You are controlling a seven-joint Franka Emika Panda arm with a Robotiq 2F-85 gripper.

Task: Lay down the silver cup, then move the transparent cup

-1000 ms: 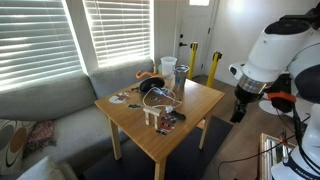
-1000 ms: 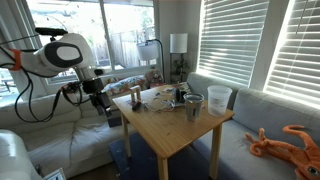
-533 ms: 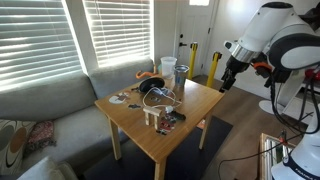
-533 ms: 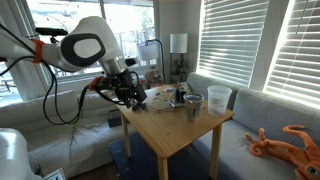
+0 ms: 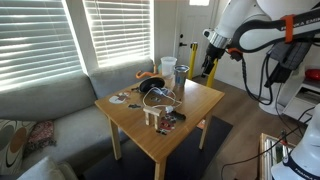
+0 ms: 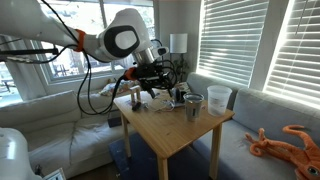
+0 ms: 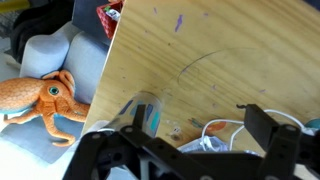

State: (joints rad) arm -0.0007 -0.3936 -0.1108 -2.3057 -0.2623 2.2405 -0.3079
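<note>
The silver cup (image 6: 194, 105) stands upright on the wooden table (image 6: 170, 135), near its far end. It also shows in an exterior view (image 5: 182, 72). The transparent cup (image 6: 219, 98) stands upright right beside it, seen too in an exterior view (image 5: 168, 67). My gripper (image 6: 150, 92) hangs open and empty above the table, apart from both cups; it also shows in an exterior view (image 5: 210, 70). In the wrist view the open jaws (image 7: 200, 130) frame the tabletop, and a pale cup shape (image 7: 146, 112) stands by the left finger; I cannot tell which cup it is.
Black headphones (image 5: 152, 88), a white cable (image 7: 225, 130) and small clutter (image 5: 165, 118) lie on the table. An orange toy octopus (image 7: 40, 95) lies on the grey sofa (image 5: 50, 100) beside the table. A lamp (image 6: 178, 42) stands behind.
The arm has swung from beside the table to above it, towards the cups. The cups have not moved.
</note>
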